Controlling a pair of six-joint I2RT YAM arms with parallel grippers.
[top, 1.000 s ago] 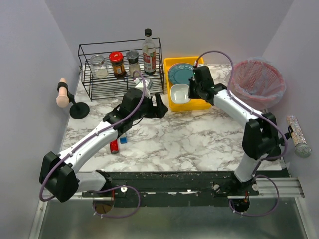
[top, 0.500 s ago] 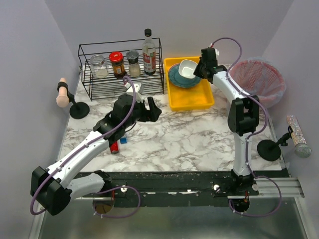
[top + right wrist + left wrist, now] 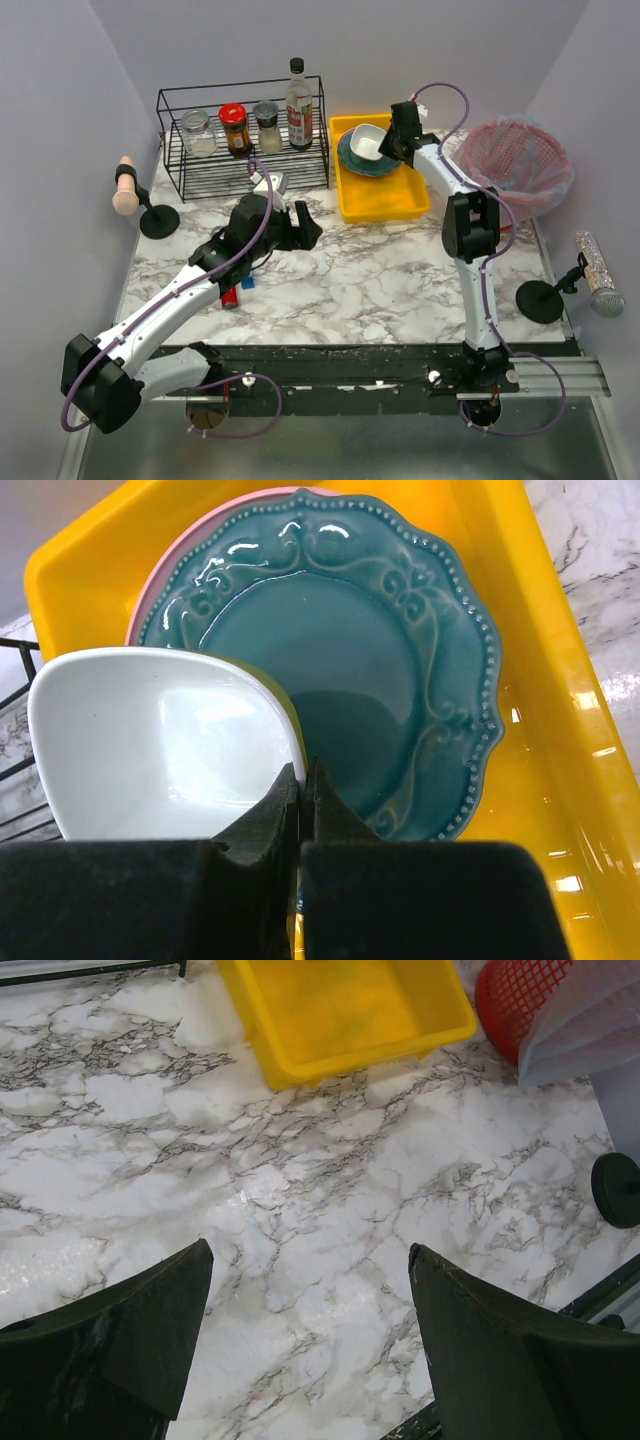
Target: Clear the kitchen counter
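Observation:
The kitchen counter is white marble with grey veins. My right gripper is shut on the rim of a white bowl and holds it over a teal plate at the back of the yellow tray. In the right wrist view the jaws pinch the bowl's edge above the teal plate, which lies on a pink plate. My left gripper is open and empty above bare counter, left of the tray.
A small red bottle and a blue cube lie under my left arm. A wire rack with jars and a bottle stands at the back left. A red mesh basket is at the right. Stands flank the counter.
My right gripper carried the white bowl from the tray's front to over the teal plate at its back. My left gripper drew back slightly toward the left.

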